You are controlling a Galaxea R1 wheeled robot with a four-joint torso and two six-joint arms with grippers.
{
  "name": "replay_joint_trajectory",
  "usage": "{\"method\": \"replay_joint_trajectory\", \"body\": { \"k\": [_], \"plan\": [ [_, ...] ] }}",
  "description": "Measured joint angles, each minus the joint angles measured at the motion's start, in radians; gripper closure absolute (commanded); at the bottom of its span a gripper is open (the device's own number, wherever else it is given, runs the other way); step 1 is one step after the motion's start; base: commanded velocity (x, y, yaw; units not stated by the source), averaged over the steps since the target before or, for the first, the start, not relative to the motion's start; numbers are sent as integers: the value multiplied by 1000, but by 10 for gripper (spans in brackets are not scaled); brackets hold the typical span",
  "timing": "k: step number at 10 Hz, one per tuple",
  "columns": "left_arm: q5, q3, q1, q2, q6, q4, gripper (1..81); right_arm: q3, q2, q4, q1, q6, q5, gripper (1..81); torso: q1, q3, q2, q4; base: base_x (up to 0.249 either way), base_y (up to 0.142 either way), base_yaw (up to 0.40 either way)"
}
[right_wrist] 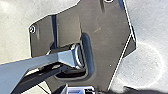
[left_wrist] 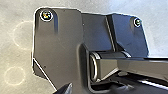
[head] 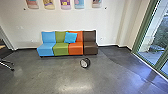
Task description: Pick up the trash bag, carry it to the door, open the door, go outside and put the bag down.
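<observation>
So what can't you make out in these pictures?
- Wall pictures, head view: tops cut off by the upper edge.
- Chair, head view: cut off by the left edge.
- Green-framed glass, head view: cut off by the right edge.
- Green and orange seat backs, head view: partly hidden by the blue cushion.
- Round thing, head view: too small and blurred to name.
- Floor, both wrist views: partly hidden by robot parts.

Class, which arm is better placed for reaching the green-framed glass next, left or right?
Probably the right. In the head view, the tall glass in its green frame stands on the robot's right, with the sofa to its left. Driving closer seems needed first.
</observation>
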State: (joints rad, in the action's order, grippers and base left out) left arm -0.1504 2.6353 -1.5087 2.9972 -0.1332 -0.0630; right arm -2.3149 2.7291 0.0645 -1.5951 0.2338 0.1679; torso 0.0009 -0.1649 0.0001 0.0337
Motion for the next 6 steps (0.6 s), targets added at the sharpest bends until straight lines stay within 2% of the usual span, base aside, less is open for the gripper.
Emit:
{"method": "replay_joint_trajectory", "body": {
  "k": [6],
  "plan": [
    [0, -1, -2, 0, 0, 0, 10, -1, 3, 0, 2, 0, 0, 10, 0, 0, 0, 0, 153, 0, 0]
  ]
}}
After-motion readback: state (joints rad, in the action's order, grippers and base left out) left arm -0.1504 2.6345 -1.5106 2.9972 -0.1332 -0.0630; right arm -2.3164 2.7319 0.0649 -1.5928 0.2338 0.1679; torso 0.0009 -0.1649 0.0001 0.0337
